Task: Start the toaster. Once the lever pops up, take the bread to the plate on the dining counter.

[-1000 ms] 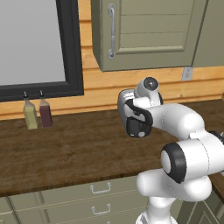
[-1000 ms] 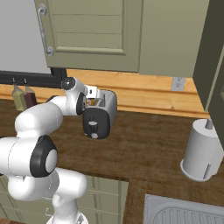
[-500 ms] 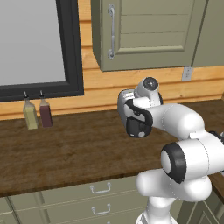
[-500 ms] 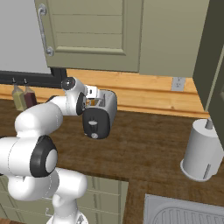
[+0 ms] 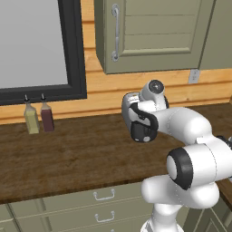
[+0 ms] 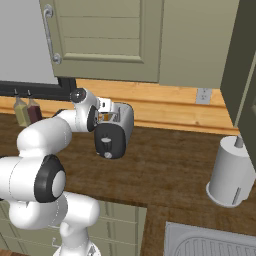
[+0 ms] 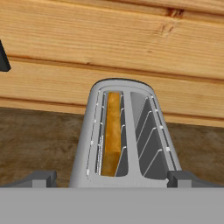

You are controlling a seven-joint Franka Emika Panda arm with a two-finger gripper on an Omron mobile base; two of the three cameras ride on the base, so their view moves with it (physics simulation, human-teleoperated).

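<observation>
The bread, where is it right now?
The bread stands on edge in the left slot of the toaster in the hand view, with the other slot empty and the plank wall behind; the end effector straddles the toaster.

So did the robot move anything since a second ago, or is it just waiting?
Nothing visibly changed. The white arm's hand still hovers over the small silver-grey toaster, and the golden-brown bread slice still sits down in its left slot in the hand view. The two small bottles by the black window frame stayed put on the dark wood counter.
</observation>
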